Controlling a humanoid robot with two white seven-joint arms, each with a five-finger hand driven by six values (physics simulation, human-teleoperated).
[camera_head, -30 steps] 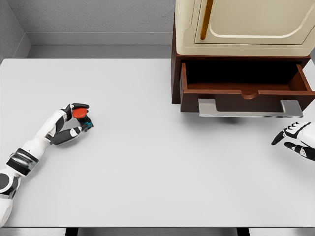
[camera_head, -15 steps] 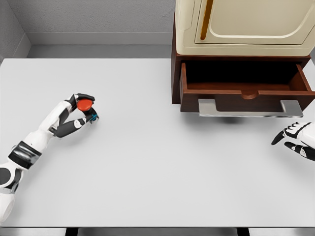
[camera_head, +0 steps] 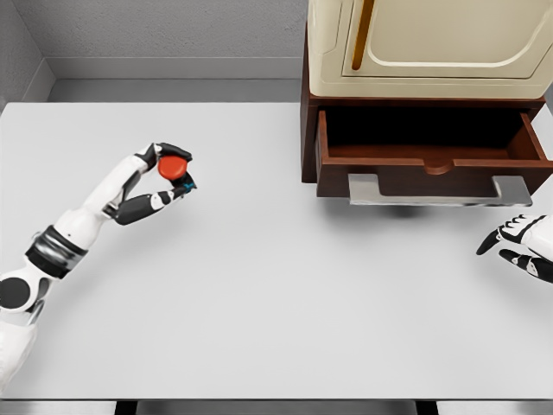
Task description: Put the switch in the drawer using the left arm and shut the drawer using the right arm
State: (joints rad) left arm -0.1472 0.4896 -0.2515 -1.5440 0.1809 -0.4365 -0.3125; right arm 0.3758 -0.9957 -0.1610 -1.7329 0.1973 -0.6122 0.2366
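Note:
The switch (camera_head: 174, 167), a small part with a red round cap and a teal base, is pinched in my left hand (camera_head: 175, 171), which is raised over the left half of the white table (camera_head: 276, 285). The brown wooden drawer (camera_head: 429, 164) stands pulled out at the upper right, its dark inside showing nothing, with a grey metal handle (camera_head: 439, 192) along its front. My right hand (camera_head: 517, 245) rests at the right edge, below the drawer's right end, fingers relaxed and holding nothing.
A cream-coloured cabinet (camera_head: 428, 43) sits on top of the drawer unit. A grey wall runs behind the table's far edge.
My left hand has lifted the switch and carried it up and to the right, toward the drawer. The right hand has not moved.

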